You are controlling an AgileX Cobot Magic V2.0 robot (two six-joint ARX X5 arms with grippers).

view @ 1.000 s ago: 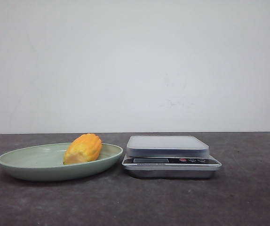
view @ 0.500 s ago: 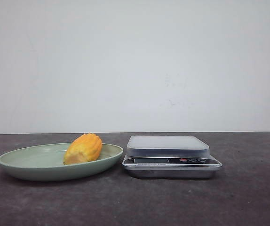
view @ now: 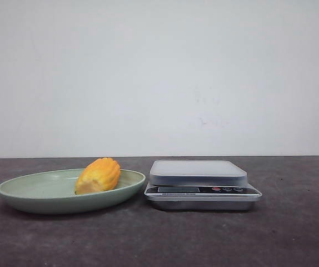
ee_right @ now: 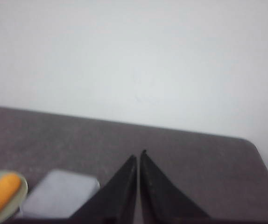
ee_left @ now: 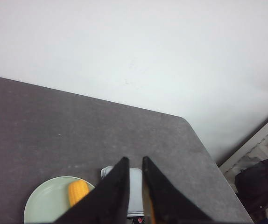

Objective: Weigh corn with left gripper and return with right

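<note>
The corn [view: 98, 175], a stubby yellow-orange cob piece, lies in a pale green plate [view: 37, 189] on the left of the dark table. A silver kitchen scale [view: 198, 172] stands just right of the plate, its platform bare. Neither gripper shows in the front view. In the left wrist view my left gripper [ee_left: 134, 158] is high above the scale [ee_left: 135, 186], empty, with its jaws a narrow gap apart; the corn [ee_left: 78, 191] lies off to its side. My right gripper [ee_right: 138, 155] is shut and empty, above the table beside the scale [ee_right: 59, 193] and far from the corn [ee_right: 1, 193].
A plain white wall stands behind the table. The table's far right corner [ee_left: 185, 120] shows in the left wrist view, with shelving and dark clutter [ee_left: 262, 182] beyond it.
</note>
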